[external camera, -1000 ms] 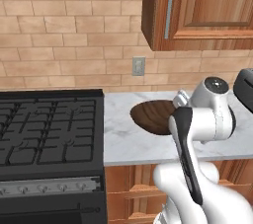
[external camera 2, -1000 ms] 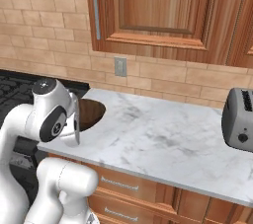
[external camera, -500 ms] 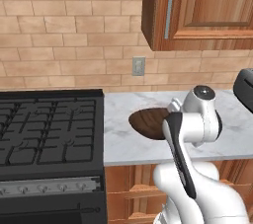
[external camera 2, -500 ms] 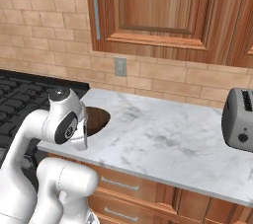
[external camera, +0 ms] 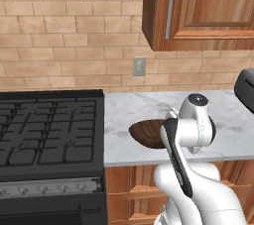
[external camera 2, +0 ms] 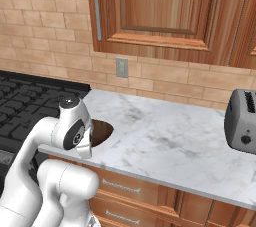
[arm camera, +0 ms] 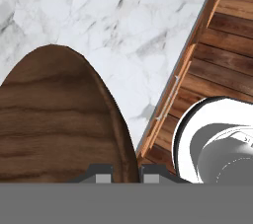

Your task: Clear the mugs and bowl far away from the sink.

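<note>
The dark brown wood-grain bowl (external camera: 145,134) hangs low over the marble counter (external camera: 129,107), close to its front edge and just right of the stove. In the hand view the bowl (arm camera: 54,119) takes up the lower left, and my gripper (arm camera: 127,173) is shut on its rim, one fingertip on each side. From the right base view the bowl (external camera 2: 101,131) peeks out behind my white wrist. Whether it touches the counter I cannot tell. The mugs and the sink are out of view.
A black gas stove (external camera: 47,130) borders the counter on the left. A dark toaster (external camera 2: 242,121) stands at the right end. Wooden wall cabinets (external camera 2: 155,11) hang overhead, and wooden drawers (arm camera: 217,45) lie below the counter edge.
My arm has carried the bowl downward and toward the counter's front edge, a little to the left. The grip on the rim is the same.
</note>
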{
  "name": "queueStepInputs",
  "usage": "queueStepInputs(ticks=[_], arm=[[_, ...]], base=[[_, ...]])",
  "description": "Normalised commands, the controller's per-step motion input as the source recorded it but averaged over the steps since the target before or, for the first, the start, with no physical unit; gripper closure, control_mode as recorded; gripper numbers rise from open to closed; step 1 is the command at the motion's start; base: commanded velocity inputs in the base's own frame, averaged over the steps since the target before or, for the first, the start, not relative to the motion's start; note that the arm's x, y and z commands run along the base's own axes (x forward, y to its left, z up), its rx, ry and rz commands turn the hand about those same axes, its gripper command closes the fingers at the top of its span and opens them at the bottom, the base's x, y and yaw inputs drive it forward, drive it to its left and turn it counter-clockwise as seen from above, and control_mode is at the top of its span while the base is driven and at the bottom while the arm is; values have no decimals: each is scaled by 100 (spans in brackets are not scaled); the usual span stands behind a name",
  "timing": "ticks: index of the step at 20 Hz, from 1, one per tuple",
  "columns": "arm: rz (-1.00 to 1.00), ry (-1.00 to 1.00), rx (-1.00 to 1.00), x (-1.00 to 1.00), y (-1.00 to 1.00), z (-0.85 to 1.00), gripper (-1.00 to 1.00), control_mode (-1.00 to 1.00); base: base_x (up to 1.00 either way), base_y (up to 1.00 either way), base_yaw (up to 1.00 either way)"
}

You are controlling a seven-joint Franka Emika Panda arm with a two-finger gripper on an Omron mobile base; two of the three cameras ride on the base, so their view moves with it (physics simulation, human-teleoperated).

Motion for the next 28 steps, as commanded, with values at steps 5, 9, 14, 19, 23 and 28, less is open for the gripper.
queueStepInputs(ticks=[5, 9, 14, 19, 23, 28], arm=[[0, 0, 0, 2, 0, -60, 100, -100], [0, 0, 0, 14, -3, -54, 100, -100], [0, 0, 0, 25, -9, -46, 100, -100], [0, 0, 0, 21, -5, -48, 100, -100], [0, -1, 0, 16, 0, -55, 100, -100], [0, 0, 0, 21, 0, -75, 100, -100]], base=[[0, 0, 0], [0, 0, 0], [0, 0, 0], [0, 0, 0], [0, 0, 0], [0, 0, 0]])
